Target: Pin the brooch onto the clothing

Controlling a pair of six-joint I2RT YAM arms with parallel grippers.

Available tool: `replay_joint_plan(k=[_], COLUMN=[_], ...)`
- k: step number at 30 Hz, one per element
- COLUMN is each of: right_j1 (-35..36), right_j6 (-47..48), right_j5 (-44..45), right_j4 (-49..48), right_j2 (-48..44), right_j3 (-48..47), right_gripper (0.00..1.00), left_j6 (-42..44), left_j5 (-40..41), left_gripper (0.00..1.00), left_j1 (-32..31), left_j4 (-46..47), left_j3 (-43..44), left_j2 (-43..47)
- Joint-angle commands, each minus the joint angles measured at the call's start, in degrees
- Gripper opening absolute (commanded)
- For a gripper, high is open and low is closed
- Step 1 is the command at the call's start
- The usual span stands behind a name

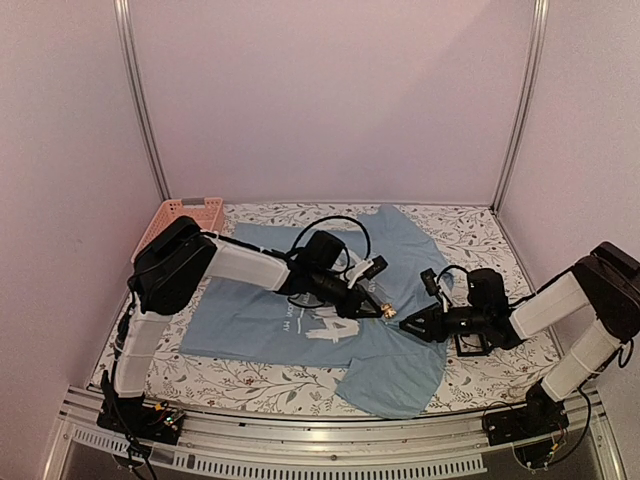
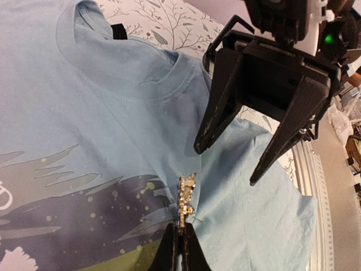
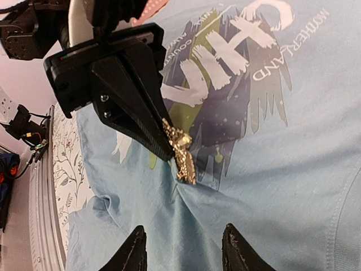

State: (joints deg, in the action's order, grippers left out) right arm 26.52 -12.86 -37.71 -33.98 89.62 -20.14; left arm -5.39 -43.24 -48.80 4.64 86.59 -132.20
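The left arm reaches from its base across the chest of the shirt toward the middle of the table [image 1: 470, 225]. The left hand [image 2: 181, 228] is pinched narrow on the brooch [image 2: 187, 195], its two black fingers pressed together with the lower end of the cluster caught between the tips. The right arm comes in low from the opposite side, so the two hands face each other. The right hand [image 2: 228, 158] has its fingers spread with nothing between them, and the tips hang just beside the brooch, apart from it.

The brooch is a small pale-gold, glittery cluster, longer than it is wide as it shows here (its pin cannot be made out). It sits at the cloth of the T-shirt [image 3: 293, 169], right at the edge of the dark grey and yellow-green streaks of the print, where the plain blue begins. In the right wrist view, small creases run out from the spot under its free end.

The T-shirt lies chest up with its white lettering showing, spread over the leaf-patterned table. A pink basket [image 1: 190, 212] stands at the far left corner, well apart from the hands. A small black open-frame box [image 1: 472, 346] lies on the table close under the right arm. The two hands are the only things crowding the brooch.
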Motion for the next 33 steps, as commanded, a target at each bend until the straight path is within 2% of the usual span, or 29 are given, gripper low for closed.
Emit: replay_joint_plan(k=[1, 5, 12, 15, 19, 23, 28, 33], right_j1=[0.9, 2.6, 4.8, 6.7, 6.9, 6.9, 7.2, 7.8], right_j6=[3.4, 6.6, 10.8, 14.1, 13.2, 7.4, 0.4, -1.4], right_j5=[7.1, 10.4, 9.5, 12.0, 15.8, 16.4, 15.3, 15.8], right_j4=[-20.7, -27.7, -36.2, -40.1, -37.0, -25.1, -24.0, -23.7], right_j2=[1.0, 4.9, 10.1, 10.8, 9.5, 7.4, 6.2, 6.9], right_j3=[3.1, 4.8, 6.6, 8.2, 7.6, 4.3, 6.0, 6.7], right_gripper=[0.45, 0.45, 0.45, 0.45, 0.44, 0.39, 0.23, 0.23], left_j6=[-2.5, -3.3, -4.4, -5.8, -8.2, -7.3, -8.1, -9.6], left_j5=[-4.1, -5.7, -8.1, -7.2, -0.2, 5.6, 5.9, 3.0], left_gripper=[0.00, 0.00, 0.00, 0.00, 0.00, 0.00, 0.00, 0.00], left_j1=[0.7, 0.8, 1.6, 1.8, 1.8, 1.7, 1.7, 1.7], left_j4=[-0.6, 0.1, 0.2, 1.3, 9.0, 11.4, 13.8, 15.3], left_j3=[1.1, 1.2, 1.6, 1.1, -3.4, -4.2, -5.7, -6.6], left_j2=[1.7, 1.4, 1.5, 1.7, 3.3, 3.3, 3.2, 3.8])
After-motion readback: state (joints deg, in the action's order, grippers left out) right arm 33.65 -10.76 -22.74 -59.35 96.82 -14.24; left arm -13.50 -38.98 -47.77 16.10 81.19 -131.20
